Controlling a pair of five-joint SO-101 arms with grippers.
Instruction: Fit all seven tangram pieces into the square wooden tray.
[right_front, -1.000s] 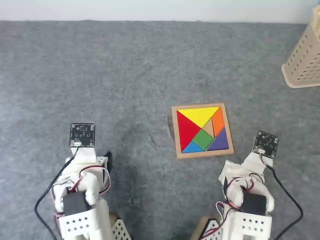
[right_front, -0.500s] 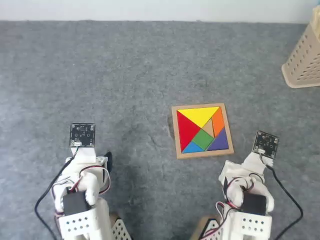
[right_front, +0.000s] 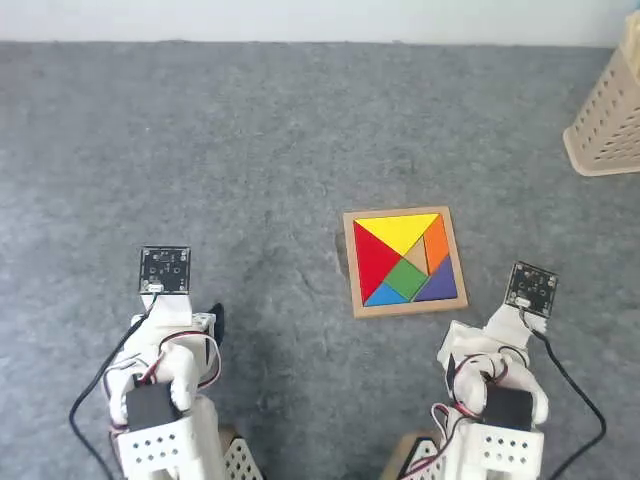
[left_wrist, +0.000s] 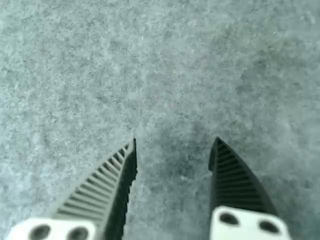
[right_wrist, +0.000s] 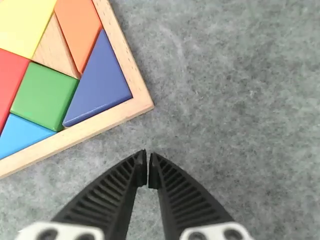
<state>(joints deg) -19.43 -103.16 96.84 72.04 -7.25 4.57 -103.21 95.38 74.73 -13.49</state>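
The square wooden tray (right_front: 349, 262) lies right of the table's middle, with yellow (right_front: 395, 232), red (right_front: 373, 262), orange (right_front: 436, 245), green (right_front: 406, 279), blue (right_front: 384, 294) and purple (right_front: 440, 288) pieces and a plain wooden triangle (right_front: 415, 256) fitted inside. The right wrist view looks onto the tray's near corner (right_wrist: 142, 102), where the purple triangle (right_wrist: 99, 84) and green square (right_wrist: 44, 94) sit. My right gripper (right_wrist: 148, 170) is shut and empty on the carpet just off that corner. My left gripper (left_wrist: 172, 160) stands open over bare carpet, far left of the tray.
A beige slatted basket (right_front: 608, 110) stands at the far right edge. Grey carpet (right_front: 220, 150) covers the whole table. Both arm bases (right_front: 160, 410) sit at the near edge.
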